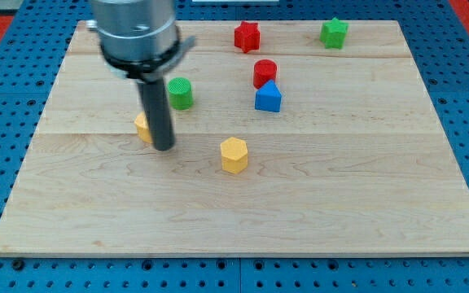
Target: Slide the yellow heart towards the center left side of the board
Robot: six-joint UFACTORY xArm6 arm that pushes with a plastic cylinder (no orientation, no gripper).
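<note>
The rod's tip (163,148) rests on the wooden board (365,203), touching or just beside the right edge of a yellow block (142,128), which the rod mostly hides. Its shape cannot be made out, but it is probably the yellow heart to be moved. There is no claw to open or close here, only the bare rod. A yellow hexagon (234,155) sits to the tip's right, a green cylinder (181,94) just above and to its right. Farther right stand a red cylinder (265,72) touching a blue block (269,98), and beyond them, near the top edge, a red star (247,36) and a green block (334,32). The heart already lies left of centre. A clean finish would mean pushing steadily leftward from its right face, centred so it does not spin off the tip, and stopping short of the board's edge
</note>
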